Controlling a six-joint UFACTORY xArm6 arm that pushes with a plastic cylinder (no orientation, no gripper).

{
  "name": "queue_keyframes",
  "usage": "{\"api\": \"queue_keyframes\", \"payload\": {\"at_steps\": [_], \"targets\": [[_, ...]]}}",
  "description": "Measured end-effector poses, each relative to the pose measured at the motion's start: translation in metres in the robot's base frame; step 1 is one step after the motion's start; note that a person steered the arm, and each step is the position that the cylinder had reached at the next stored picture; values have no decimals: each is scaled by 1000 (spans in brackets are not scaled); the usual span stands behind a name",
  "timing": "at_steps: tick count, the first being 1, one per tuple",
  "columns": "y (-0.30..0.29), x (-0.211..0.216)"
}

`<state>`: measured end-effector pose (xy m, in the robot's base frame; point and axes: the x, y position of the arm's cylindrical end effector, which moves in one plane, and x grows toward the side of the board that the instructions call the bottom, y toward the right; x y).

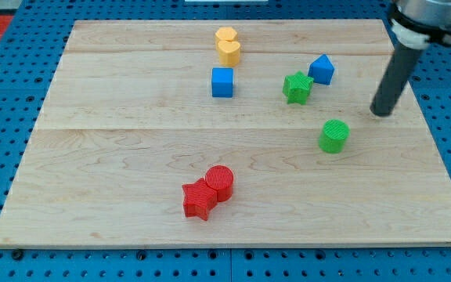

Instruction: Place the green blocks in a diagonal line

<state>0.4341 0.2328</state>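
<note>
green pair: light, rigid, slides easy

wooden board (131,157) smooth. no pincer here, bare rod. green star (297,87) touches blue triangle (321,69); green cylinder (334,135) sits toward the view's bottom-right of it. my tip (380,113) just right of cylinder, apart. push flat faces, cylinder likely veers off-centre

The rod (394,74) runs out at the view's top edge — its mount cut off — my tip (380,113) shows whole.

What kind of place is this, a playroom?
More likely a robot lab: a wooden board on a blue pegboard bench, and my tip near a green cylinder.
</note>
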Motion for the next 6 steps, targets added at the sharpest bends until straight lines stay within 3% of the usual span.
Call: {"api": "queue_keyframes", "payload": {"at_steps": [1, 2, 3, 4, 5, 6], "targets": [[-50, 38], [-162, 31], [-268, -7], [-339, -46], [-359, -23], [-408, -72]]}}
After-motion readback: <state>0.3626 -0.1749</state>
